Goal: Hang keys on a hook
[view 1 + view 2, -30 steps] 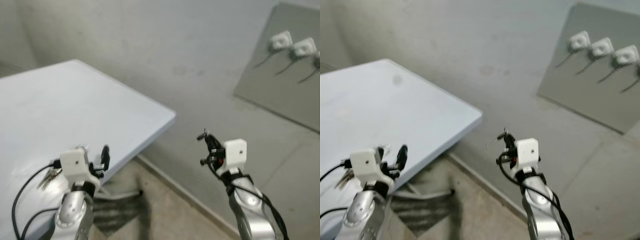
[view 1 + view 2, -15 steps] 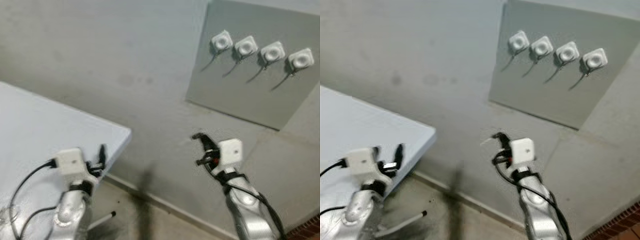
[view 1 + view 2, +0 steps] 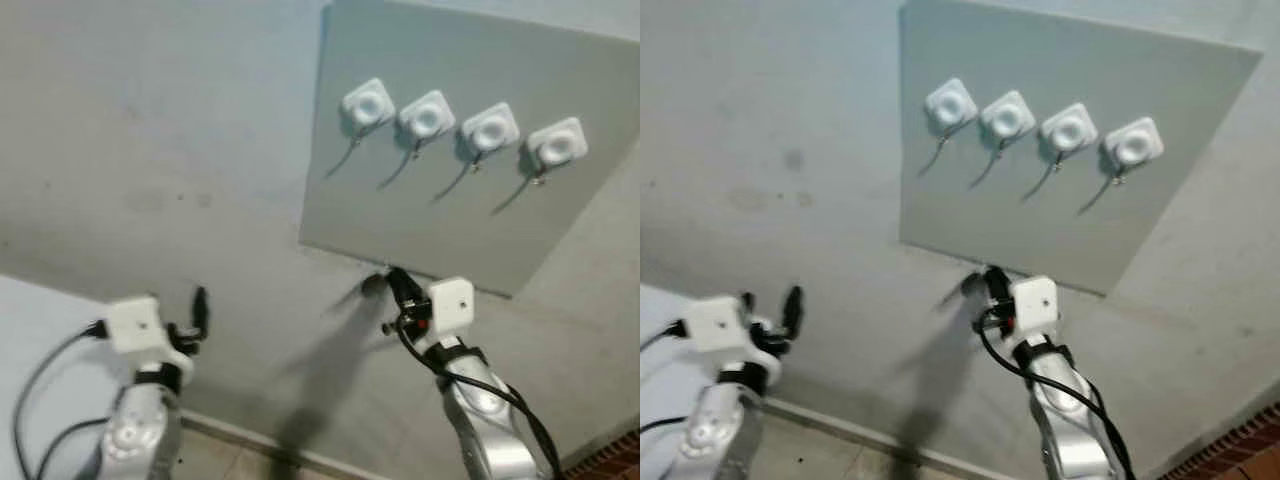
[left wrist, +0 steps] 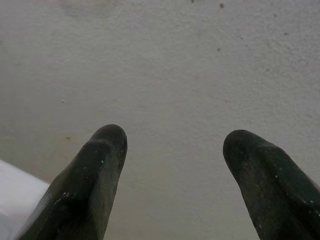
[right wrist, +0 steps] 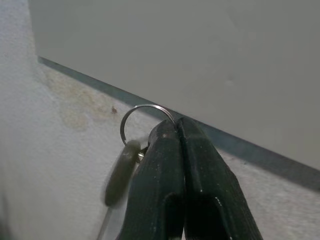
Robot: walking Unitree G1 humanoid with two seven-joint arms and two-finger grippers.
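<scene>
Right arm raised toward the wall, its right claw (image 5: 177, 132) pressed tight on the metal key ring (image 5: 145, 117) of the keys (image 5: 120, 172), which dangle blurred beside the fingers (image 5: 160, 180). In the head views the right claw (image 3: 395, 290) sits just below the lower edge of a grey wall panel (image 3: 450, 240). Four white hooks (image 3: 463, 128) stand in a row across the upper part of the panel, each casting a thin slanting shadow; the keys are well below them. Left arm bent and held lower, the left claw (image 3: 200, 305) pointing level; its two black fingers (image 4: 95, 175) stand wide apart facing bare plaster wall (image 4: 175, 65). A pale surface (image 3: 40, 320) shows at the lower left, close to the left arm. Wall grey, with faint stains; a strip of floor (image 3: 810, 455) runs along its base.
</scene>
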